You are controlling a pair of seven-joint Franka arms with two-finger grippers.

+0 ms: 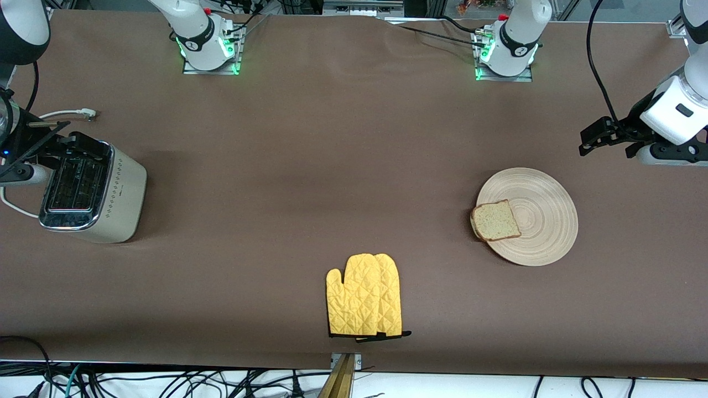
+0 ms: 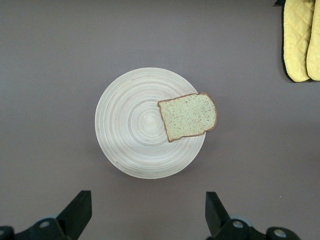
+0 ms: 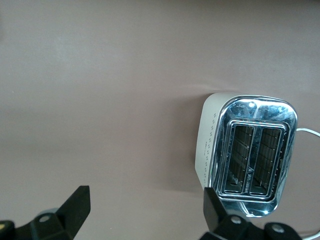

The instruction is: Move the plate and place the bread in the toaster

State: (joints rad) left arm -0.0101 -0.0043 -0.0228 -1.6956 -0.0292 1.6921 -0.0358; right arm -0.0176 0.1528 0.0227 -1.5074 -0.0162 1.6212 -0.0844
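The pale wood plate (image 1: 547, 221) lies toward the left arm's end of the table. The bread (image 1: 495, 220) lies on its rim on the side toward the right arm's end, overhanging a little. In the left wrist view the plate (image 2: 127, 125) and bread (image 2: 189, 116) show whole. My left gripper (image 1: 596, 137) (image 2: 146, 212) is open and empty, up over bare table beside the plate. The cream toaster (image 1: 91, 193) (image 3: 252, 155) stands at the right arm's end, slots up and empty. My right gripper (image 1: 66, 145) (image 3: 145, 210) is open and empty, over the toaster's edge.
A pair of yellow oven mitts (image 1: 364, 296) (image 2: 300, 40) lies near the table's front edge at mid table. The toaster's white cord and plug (image 1: 74, 114) lie on the table beside the toaster, farther from the front camera.
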